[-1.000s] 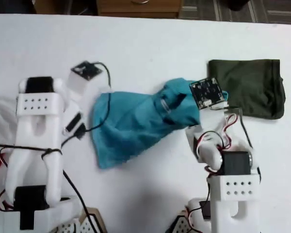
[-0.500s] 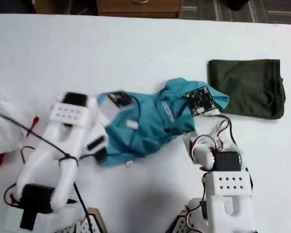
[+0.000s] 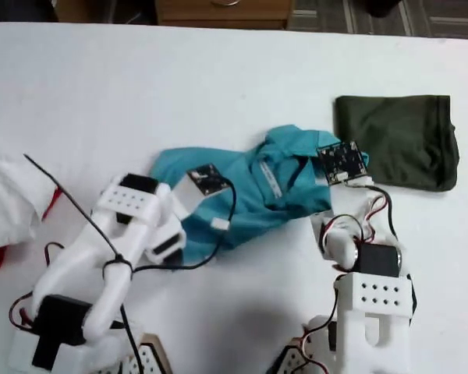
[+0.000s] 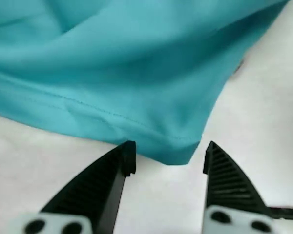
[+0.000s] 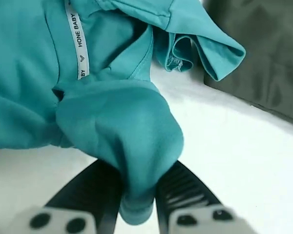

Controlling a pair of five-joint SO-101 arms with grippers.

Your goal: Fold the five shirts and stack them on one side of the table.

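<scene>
At the middle of the white table (image 3: pixel 218 78): a crumpled, soft-fabric teal shirt (image 3: pixel 249 195), not yet folded. Stretched with its long axis across the table, side to side and slightly slanted. Neck opening and white label toward the right arm; hem toward the left arm and a little nearer the arms' bases. Bunched rather than flat, with a sleeve curled up at the collar end.

Clamped on a thick fold of the teal shirt (image 5: pixel 112 122) just beside the neck label: the right gripper (image 5: pixel 139 195), black jaws pressed close with the cloth bulging out between them.

Set low over the table at the hem end: the left gripper (image 4: pixel 170 148), jaws spread wide, gripping nothing. Between the two black tips, the hem corner of the teal shirt (image 4: pixel 112 63), pointing toward the gripper. Touching the tips or not, cannot tell.

Just beside the collar end, toward the table's right side: a folded, flat-lying dark green shirt (image 3: pixel 398 140), long axis also side to side. Touching the teal sleeve or not, cannot tell.

At the table's left edge: a heap of white cloth (image 3: pixel 8 202).
</scene>
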